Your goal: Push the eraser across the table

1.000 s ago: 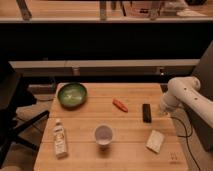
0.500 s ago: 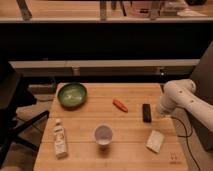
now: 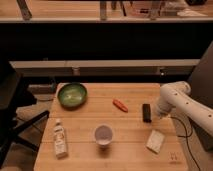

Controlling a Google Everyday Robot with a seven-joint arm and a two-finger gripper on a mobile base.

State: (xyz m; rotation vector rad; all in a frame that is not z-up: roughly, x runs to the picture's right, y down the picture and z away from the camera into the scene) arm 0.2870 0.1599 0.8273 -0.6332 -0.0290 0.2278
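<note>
Black against the pale bamboo planks, the eraser (image 3: 146, 112) lies toward the right side of the table (image 3: 127, 156), its long side running near to far, with the orange-red carrot-like piece (image 3: 119, 105) to its left and the pale white block (image 3: 156, 141) nearer and slightly right. Over the last second the white arm has swung down and leftward from the table's right edge, so the gripper (image 3: 156, 114), which a moment ago hung higher and farther right, now hovers above and to the right of the eraser, not yet touching it. Its fingers are closed together and hold nothing, which suits a shove rather than a grasp. The eraser itself has not visibly shifted, so the push has not yet begun, and a leftward sweep would carry it toward the open middle, between the carrot-like piece and the white cup (image 3: 103, 134).
</note>
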